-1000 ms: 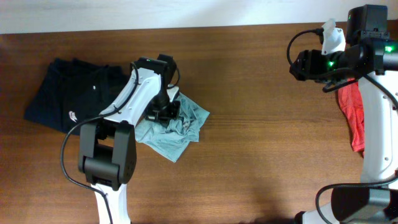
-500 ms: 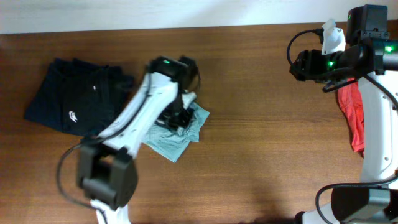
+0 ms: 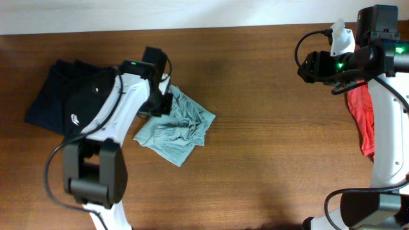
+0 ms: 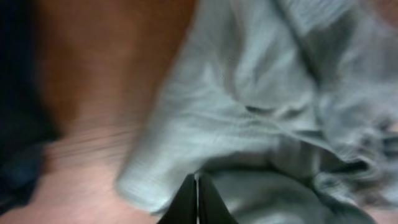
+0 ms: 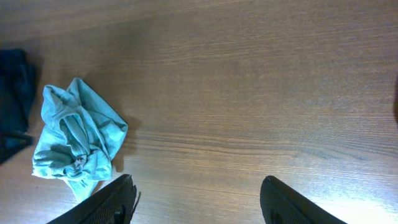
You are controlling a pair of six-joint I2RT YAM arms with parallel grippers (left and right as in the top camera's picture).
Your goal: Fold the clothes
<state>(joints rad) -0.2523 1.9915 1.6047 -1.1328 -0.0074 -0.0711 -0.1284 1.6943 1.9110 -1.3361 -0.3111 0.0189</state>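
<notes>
1. Grey shirt lies crumpled, left of the middle.
2. Left gripper is closed at its left edge; any grip is unclear.
3. Right gripper, far right, is wide open, empty.

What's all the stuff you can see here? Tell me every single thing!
crumpled pale grey-blue T-shirt: one, pale grey-blue, left of the table's middle.
navy T-shirt with a small white logo: one, navy, far left, beside the grey-blue one.
red cloth garment: one, red, far right edge, partly hidden behind the right arm.
brown wooden table: one, brown, under everything.
left gripper: one, black fingers, closed at the grey-blue shirt's upper left edge, any grip unclear.
right gripper: one, black fingers, spread wide, held above the table's right side, holding nothing.
</notes>
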